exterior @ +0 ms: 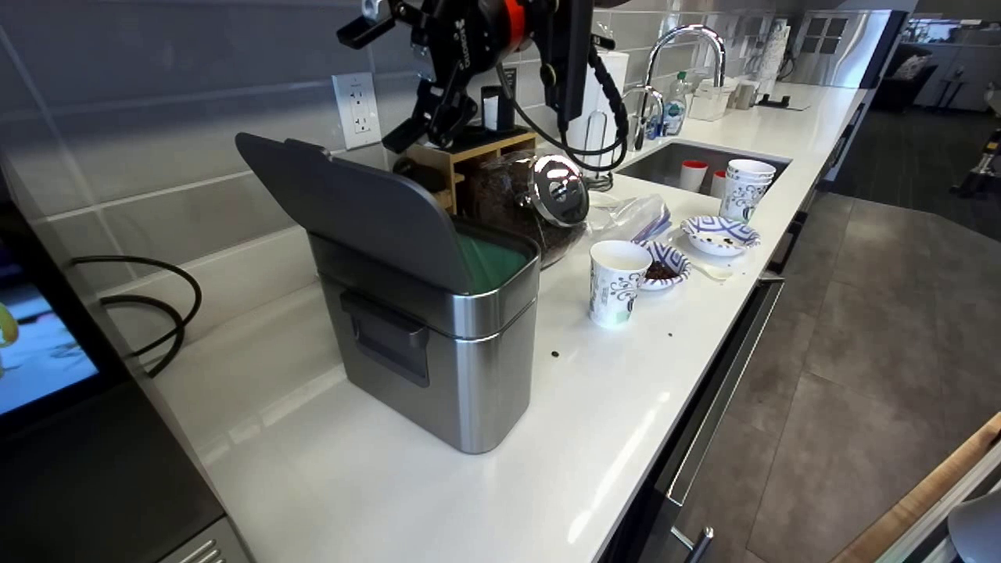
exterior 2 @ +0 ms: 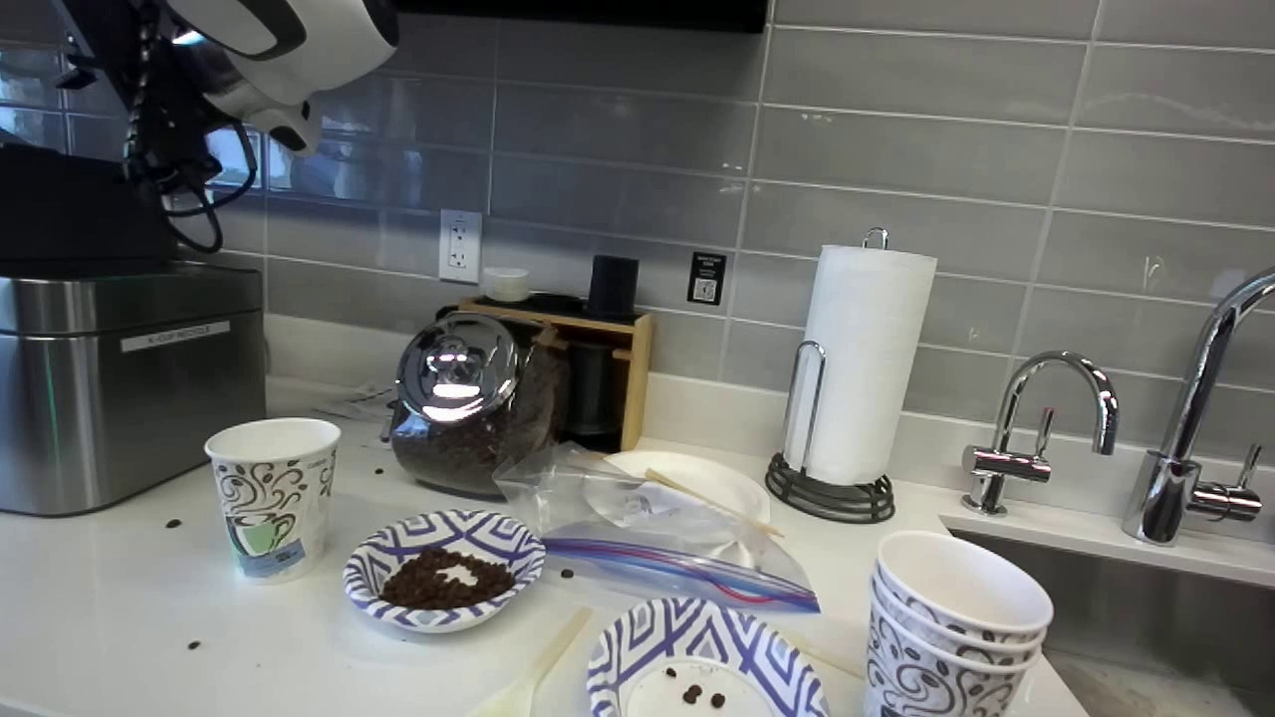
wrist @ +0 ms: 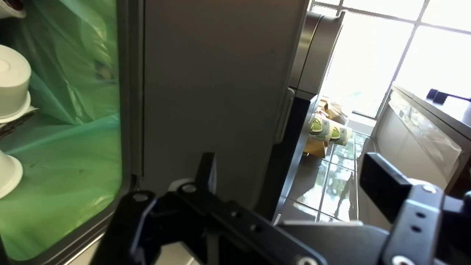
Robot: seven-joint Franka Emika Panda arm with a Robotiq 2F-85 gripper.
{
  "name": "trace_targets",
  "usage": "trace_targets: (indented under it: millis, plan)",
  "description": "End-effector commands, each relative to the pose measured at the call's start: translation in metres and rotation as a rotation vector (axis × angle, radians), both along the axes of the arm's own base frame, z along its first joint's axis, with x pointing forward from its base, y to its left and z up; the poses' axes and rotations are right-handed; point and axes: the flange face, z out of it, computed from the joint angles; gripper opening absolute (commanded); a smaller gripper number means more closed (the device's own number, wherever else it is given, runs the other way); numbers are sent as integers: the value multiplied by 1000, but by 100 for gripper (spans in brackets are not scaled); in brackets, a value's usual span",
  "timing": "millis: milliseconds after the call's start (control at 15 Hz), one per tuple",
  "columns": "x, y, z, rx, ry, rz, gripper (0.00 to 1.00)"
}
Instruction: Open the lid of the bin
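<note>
In an exterior view, the bin (exterior: 493,391) is seen upright on the counter (exterior: 352,493), its lid (exterior: 352,211) raised steeply along one edge. The gripper (exterior: 383,84) is held at about twelve o'clock from the lid, apart from it, its fingers (exterior: 405,134) spread wide. From the bin, a jar of dark beans (exterior: 500,188) is placed at one o'clock and a paper cup (exterior: 614,289) between two and three. In the wrist view, the green liner (wrist: 84,154) is shown at nine o'clock from the lid, with white containers (wrist: 13,73) lying inside the bin.

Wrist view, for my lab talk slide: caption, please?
The bin with lid raised, green liner showing, and the claw open.
</note>
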Motion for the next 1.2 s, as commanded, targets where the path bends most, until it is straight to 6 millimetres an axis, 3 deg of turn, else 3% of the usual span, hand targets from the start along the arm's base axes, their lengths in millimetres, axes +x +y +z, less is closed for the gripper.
trace_targets:
  millis: [0,533,1133]
  plan:
    - [-22,-28,-5,8,-17,-14,100]
    - [-51,-78,0,-82,-124,-31,100]
    - [-74,-116,33,-321,-185,-56,100]
